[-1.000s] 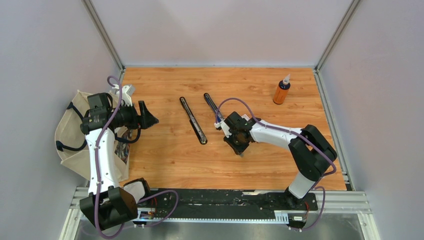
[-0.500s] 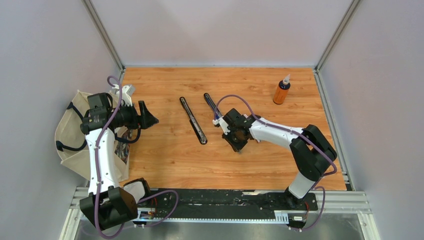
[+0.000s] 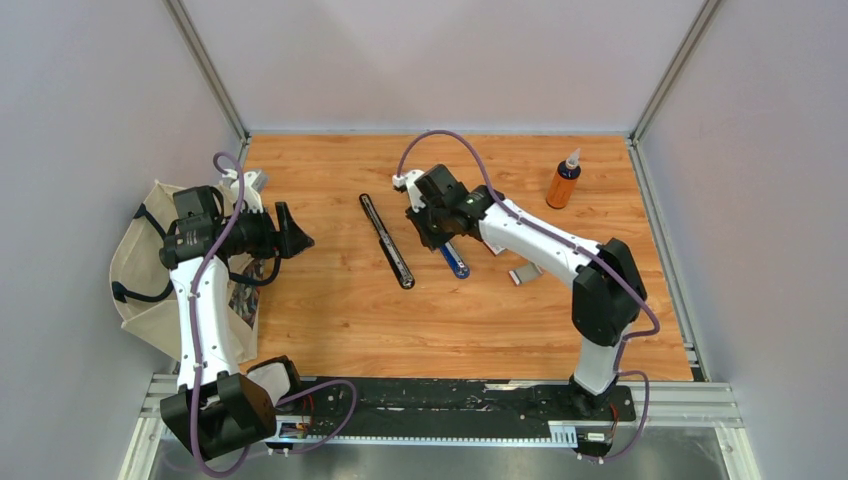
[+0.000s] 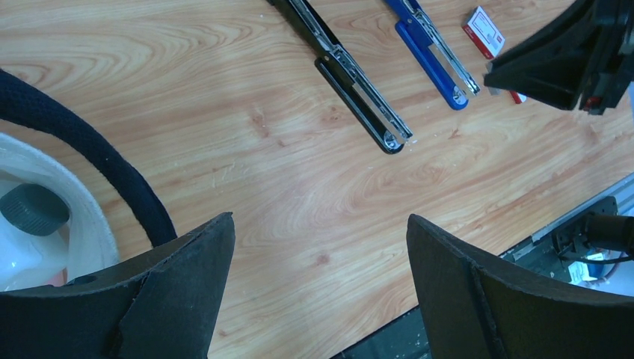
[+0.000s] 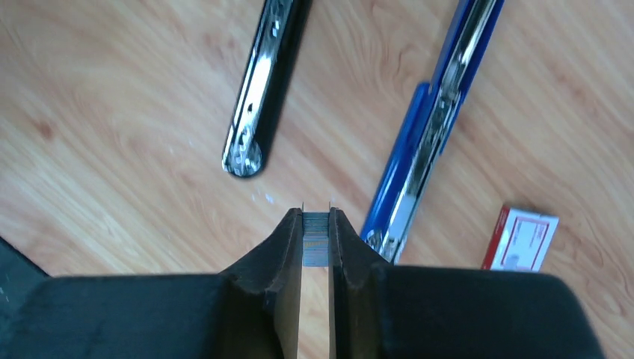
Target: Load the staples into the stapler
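From above, the right hand (image 3: 438,238) hangs over the blue stapler (image 3: 455,262) mid-desk; the staple boxes lie beside it, toward the right edge. Left wrist: the left hand (image 4: 321,292) gapes wide, holding nothing. Right wrist: the right hand pinches the staple strip (image 5: 316,239), close beside the blue stapler.

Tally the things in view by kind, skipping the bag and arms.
Staplers: 2 (black stapler, blue stapler)
Staple boxes: 2
Staple strip: 1
Bottle: 1
Total: 6
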